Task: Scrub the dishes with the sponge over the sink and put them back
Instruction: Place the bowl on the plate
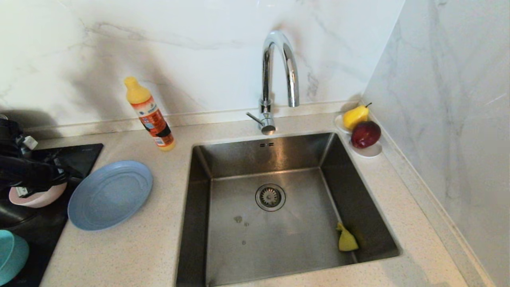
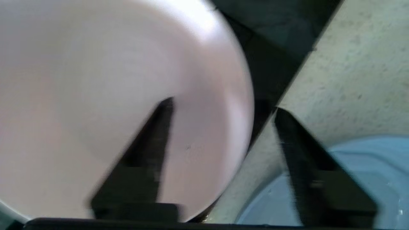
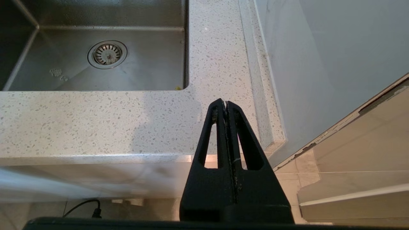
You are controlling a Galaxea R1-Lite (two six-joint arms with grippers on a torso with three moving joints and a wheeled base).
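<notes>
Straddling the pale pink bowl's (image 2: pixel 105 95) rim, the left claw (image 2: pixel 220 127) stands part-open beside one grey-blue plate (image 1: pixel 110 195) and one teal bowl (image 1: pixel 11 255), one sponge (image 1: pixel 346 240) lies in the sink (image 1: pixel 275 239), and the right claw (image 3: pixel 226 107) hangs closed off the bench (image 3: pixel 96 124).

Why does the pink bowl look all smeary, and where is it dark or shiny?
Left wrist view: the pink bowl and the left pincer are blurred. Head view: a dark shadow falls on the wall behind the bottle, and the tap glints. Right wrist view: sharp, with a soft shadow on the counter.
</notes>
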